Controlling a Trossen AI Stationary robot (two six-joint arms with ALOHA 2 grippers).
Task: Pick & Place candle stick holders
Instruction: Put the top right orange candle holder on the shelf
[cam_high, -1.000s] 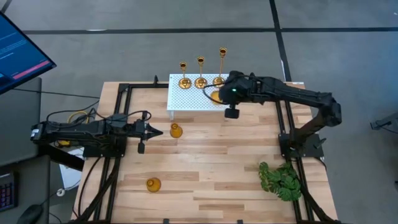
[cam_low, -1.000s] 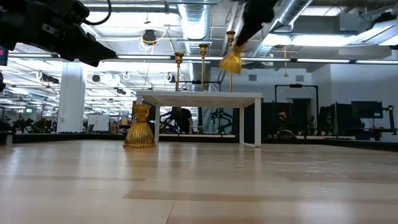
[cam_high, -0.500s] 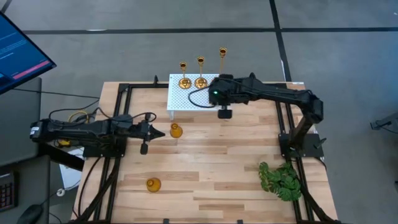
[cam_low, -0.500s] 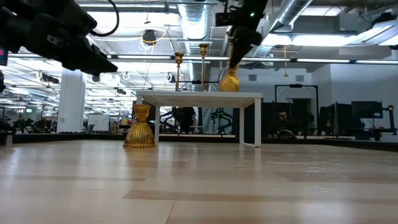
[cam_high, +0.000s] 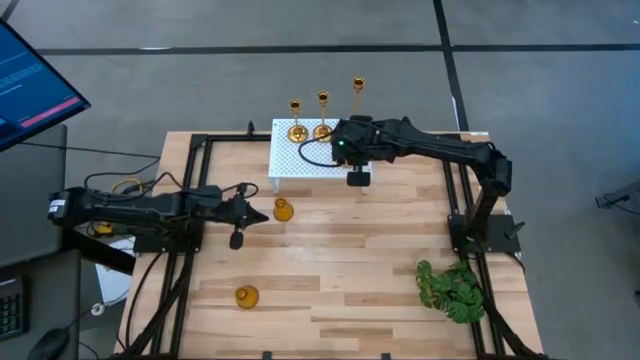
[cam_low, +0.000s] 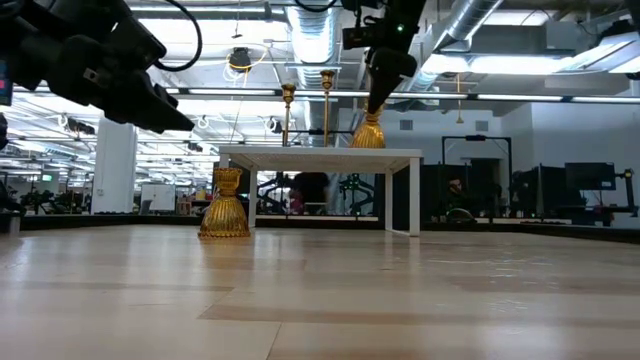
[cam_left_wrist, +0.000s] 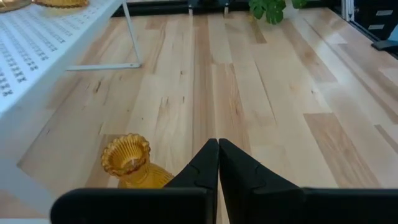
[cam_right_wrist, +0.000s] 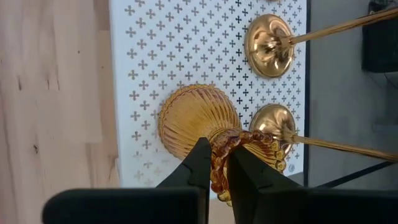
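Placement under way: right tool (cam_right_wrist: 217, 163) clamped on squat holder (cam_right_wrist: 199, 118), resting on white stand (cam_right_wrist: 149, 56) beneath; next, let go.

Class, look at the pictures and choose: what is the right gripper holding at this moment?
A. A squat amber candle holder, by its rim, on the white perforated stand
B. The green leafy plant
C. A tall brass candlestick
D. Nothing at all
A: the right wrist view shows the right gripper pinching the frilled rim of the squat amber candle holder, whose base sits on the white perforated stand.
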